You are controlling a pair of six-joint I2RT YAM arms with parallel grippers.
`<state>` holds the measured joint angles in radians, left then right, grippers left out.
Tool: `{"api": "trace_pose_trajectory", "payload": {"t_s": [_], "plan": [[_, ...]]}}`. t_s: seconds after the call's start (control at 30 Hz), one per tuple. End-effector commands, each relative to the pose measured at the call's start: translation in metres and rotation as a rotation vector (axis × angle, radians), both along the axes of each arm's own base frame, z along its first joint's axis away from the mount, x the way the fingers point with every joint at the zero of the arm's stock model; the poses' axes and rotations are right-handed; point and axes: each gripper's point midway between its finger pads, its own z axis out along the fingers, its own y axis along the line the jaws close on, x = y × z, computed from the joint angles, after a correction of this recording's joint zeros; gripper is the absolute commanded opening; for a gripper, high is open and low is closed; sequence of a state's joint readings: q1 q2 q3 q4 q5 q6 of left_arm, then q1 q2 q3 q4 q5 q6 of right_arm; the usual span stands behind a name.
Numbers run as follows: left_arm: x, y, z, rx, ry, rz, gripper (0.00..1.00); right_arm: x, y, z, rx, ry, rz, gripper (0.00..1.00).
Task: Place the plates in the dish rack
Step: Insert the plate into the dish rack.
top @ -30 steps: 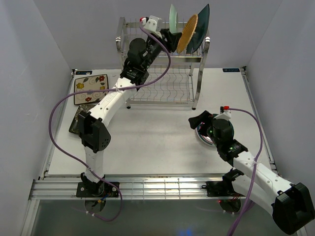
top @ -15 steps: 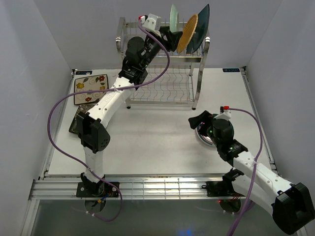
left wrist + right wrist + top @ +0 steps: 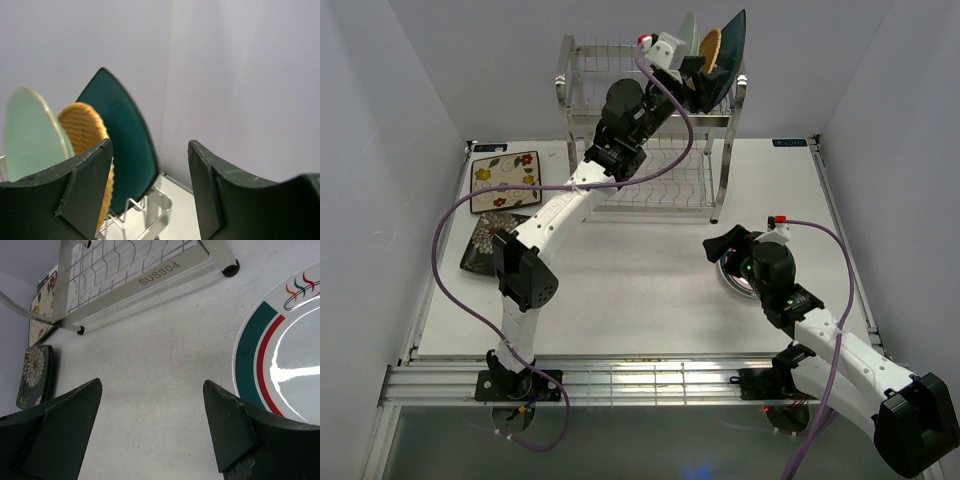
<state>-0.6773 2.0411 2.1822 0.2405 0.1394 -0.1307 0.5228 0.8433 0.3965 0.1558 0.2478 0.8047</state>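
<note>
The dish rack [image 3: 660, 182] stands at the back of the table. Three plates stand on edge in its top tier: pale green [image 3: 689, 35], woven orange [image 3: 710, 45] and teal [image 3: 732, 40]. My left gripper [image 3: 703, 85] hovers open just in front of them, holding nothing. Its wrist view shows the green [image 3: 27, 132], orange [image 3: 82, 125] and teal [image 3: 122, 145] plates beyond the left finger. My right gripper [image 3: 725, 248] is open low over the table, empty, beside the white plate with a striped rim [image 3: 280, 355].
A cream floral rectangular plate [image 3: 505, 180] and a dark floral plate [image 3: 478, 248] lie at the table's left edge. The rack's lower shelf [image 3: 125, 275] carries no plates. Grey walls close in the back and sides.
My left gripper opened wider, came off the pale green plate and shifted right and up along the top tier. The right arm stayed still.
</note>
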Motion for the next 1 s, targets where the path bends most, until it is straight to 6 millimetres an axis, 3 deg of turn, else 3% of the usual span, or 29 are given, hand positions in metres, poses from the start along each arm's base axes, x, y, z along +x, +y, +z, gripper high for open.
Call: {"api": "trace_pose_trajectory", "payload": {"t_s": [0.0, 0.2, 0.33, 0.53, 0.77, 0.97], "plan": [[-0.01, 0.002, 0.029, -0.035, -0.068, 0.018, 0.72, 0.006, 0.0, 0.025, 0.028, -0.07, -0.008, 0.88], [-0.006, 0.01, 0.034, -0.049, -0.069, 0.067, 0.73, 0.004, -0.002, 0.025, 0.028, -0.072, -0.013, 0.88], [-0.021, 0.024, 0.063, -0.071, -0.121, 0.079, 0.77, 0.005, -0.001, 0.025, 0.027, -0.071, -0.013, 0.88], [-0.05, 0.051, 0.077, -0.012, -0.177, 0.114, 0.8, 0.004, -0.001, 0.025, 0.028, -0.07, -0.008, 0.88], [-0.093, 0.103, 0.041, 0.13, -0.179, 0.213, 0.85, 0.006, -0.005, 0.025, 0.007, -0.083, -0.023, 0.88], [-0.152, 0.168, -0.003, 0.173, -0.204, 0.287, 0.92, 0.007, -0.002, 0.031, -0.088, -0.138, 0.042, 0.87]]}}
